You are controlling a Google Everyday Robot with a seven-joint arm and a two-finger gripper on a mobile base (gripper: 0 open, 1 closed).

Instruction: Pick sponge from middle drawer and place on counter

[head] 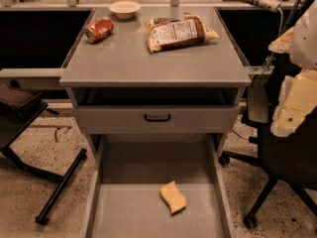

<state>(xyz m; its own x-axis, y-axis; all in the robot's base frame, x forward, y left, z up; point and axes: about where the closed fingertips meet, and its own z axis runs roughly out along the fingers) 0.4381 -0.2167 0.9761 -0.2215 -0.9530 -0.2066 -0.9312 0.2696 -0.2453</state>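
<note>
Pick not begun: sponge (pixel 173 197) lies untouched in open middle drawer (pixel 124 212), right of centre. Gripper (pixel 292 103) hangs empty off counter's (pixel 148 61) right edge; fingers wide apart. Next move calls for descent over sponge.

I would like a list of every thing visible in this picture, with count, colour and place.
counter: one, grey, upper middle of the view.
middle drawer: one, grey, pulled open at the bottom.
sponge: one, pale yellow, on the middle drawer floor.
can: one, red, lying on the counter, back left.
bowl: one, cream, counter's back edge.
snack bag: one, brown and white, counter, back right.
drawer front: one, grey, black handle, under the counter.
office chair: one, black, on the floor at right.
end effector: one, pale yellow, right edge, beside the counter.
</note>
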